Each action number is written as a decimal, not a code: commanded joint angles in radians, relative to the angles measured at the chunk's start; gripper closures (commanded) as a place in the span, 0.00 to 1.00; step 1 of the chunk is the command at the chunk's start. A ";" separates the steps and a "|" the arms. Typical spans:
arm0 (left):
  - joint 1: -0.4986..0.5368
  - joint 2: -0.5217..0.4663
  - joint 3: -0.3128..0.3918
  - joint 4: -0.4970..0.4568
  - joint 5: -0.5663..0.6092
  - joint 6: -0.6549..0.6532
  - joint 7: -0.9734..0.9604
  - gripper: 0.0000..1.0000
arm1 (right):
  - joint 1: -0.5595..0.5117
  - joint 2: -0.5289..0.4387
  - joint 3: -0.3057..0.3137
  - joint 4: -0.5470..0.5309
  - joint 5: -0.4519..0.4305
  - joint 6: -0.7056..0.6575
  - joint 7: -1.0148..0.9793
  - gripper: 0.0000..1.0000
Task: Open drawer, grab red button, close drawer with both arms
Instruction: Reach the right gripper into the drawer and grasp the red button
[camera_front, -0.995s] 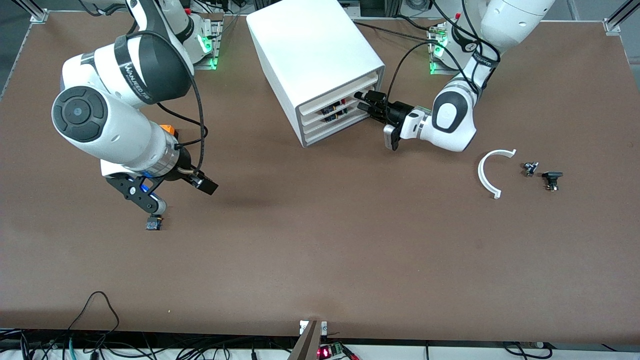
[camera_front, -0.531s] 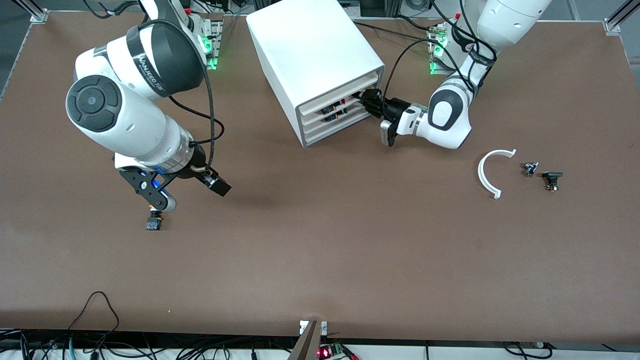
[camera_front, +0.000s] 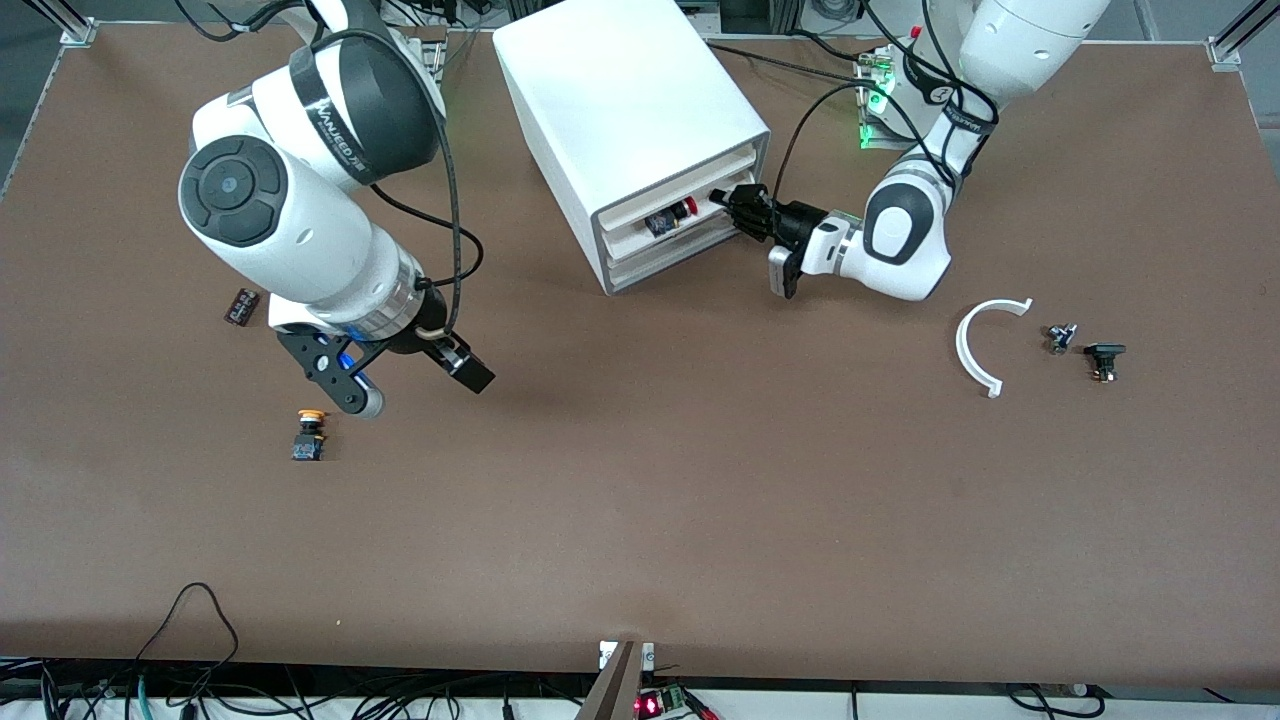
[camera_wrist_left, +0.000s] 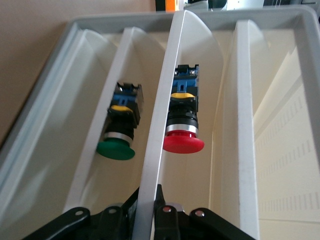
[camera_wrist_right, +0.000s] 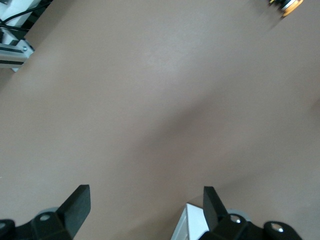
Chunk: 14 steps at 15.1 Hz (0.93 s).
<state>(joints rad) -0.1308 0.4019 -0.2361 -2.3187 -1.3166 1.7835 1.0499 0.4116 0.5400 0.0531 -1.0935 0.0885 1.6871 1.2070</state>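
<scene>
Left gripper (camera_front: 728, 203): at the front of the cabinet's middle drawer, jaws closed thin on the drawer's white front edge (seen clamped in the left wrist view).
Held thing: the drawer (camera_front: 672, 212) itself, by that edge; drawer judged only partly out.
Button (camera_wrist_left: 182, 125): lies in the drawer, just behind the gripped edge, directly ahead of the left gripper.
Button axis: lying on its side, long axis along the drawer's front edge, red cap toward the gripper, blue base away from it.
Neighbour: green button (camera_wrist_left: 119, 130) in the drawer below, same lie (not the target).
Cabinet (camera_front: 625, 120): white, between the two arms' bases, drawer fronts turned toward the left arm's end of the table.
Right gripper (camera_front: 405, 385): jaws wide, holding nothing, hovering over bare table (camera_front: 640, 480) near the yellow button (camera_front: 309, 435).
Nearer arm: left, but occupied with the drawer; the right must travel toward the cabinet to pick.
Judgement: the reach depends on the drawer coming farther out, then a descent from above across the button's body.
</scene>
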 joint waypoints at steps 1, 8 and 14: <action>0.010 0.041 0.052 0.057 -0.006 0.010 0.004 1.00 | 0.006 0.044 0.043 0.060 0.013 0.048 0.101 0.00; 0.019 0.083 0.116 0.182 0.109 0.008 -0.069 1.00 | 0.096 0.092 0.071 0.061 0.011 0.198 0.319 0.00; 0.037 0.083 0.118 0.209 0.138 0.007 -0.097 1.00 | 0.196 0.135 0.071 0.061 0.010 0.256 0.479 0.00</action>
<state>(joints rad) -0.0997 0.4565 -0.1233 -2.1480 -1.2082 1.7504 0.9886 0.5791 0.6450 0.1276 -1.0738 0.0896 1.9372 1.6282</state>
